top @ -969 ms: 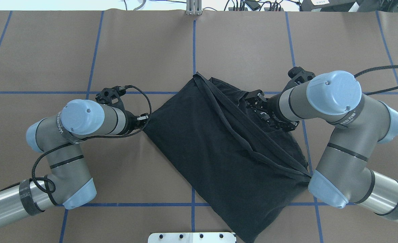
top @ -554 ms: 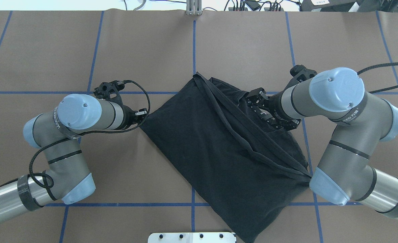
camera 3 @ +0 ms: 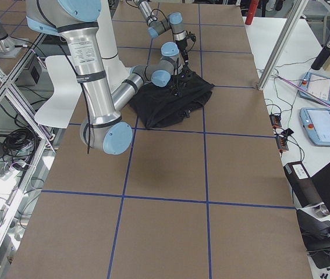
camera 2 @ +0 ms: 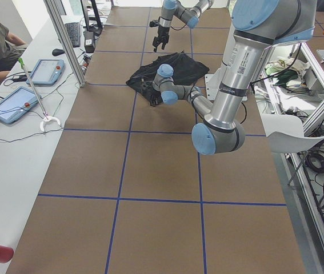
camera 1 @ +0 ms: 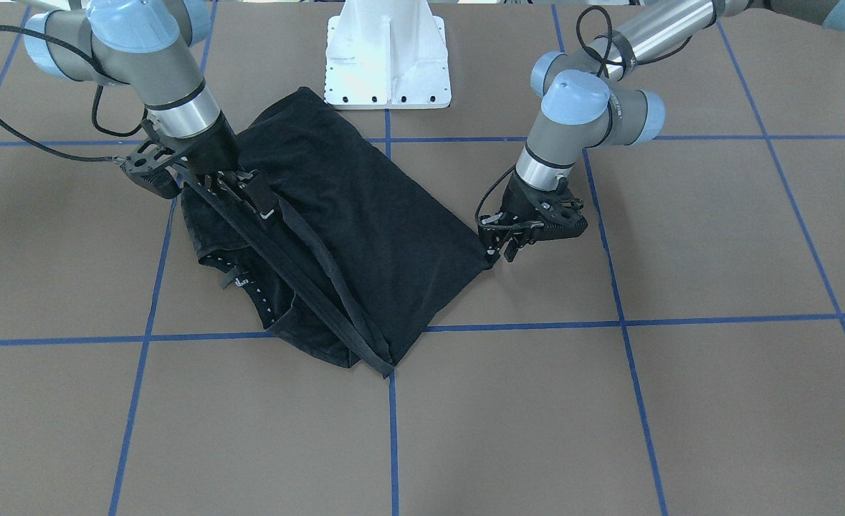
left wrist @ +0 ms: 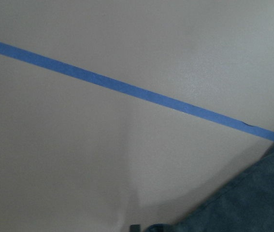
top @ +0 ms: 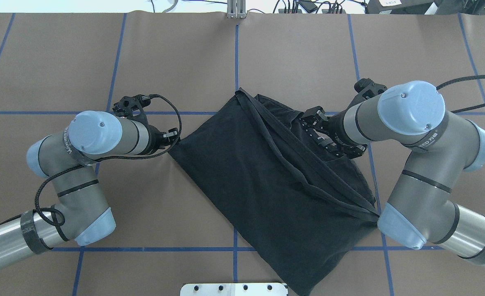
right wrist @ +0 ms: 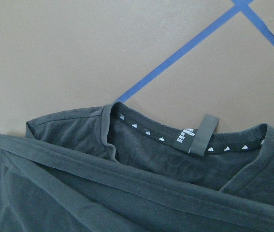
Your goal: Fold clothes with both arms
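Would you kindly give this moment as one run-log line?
fold in progress | left gripper: opening at T-shirt corner | right gripper: at collar end, grip unclear

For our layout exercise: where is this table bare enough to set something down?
Bare: the far strip of table beyond the T-shirt, and the patch between it and the left arm. Crowded: the T-shirt's edges, at the left gripper and right gripper.

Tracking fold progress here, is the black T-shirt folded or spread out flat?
Folded: the T-shirt lies doubled into a slanted rectangle, hem bands crossing its top layer, the neck label showing at one end.
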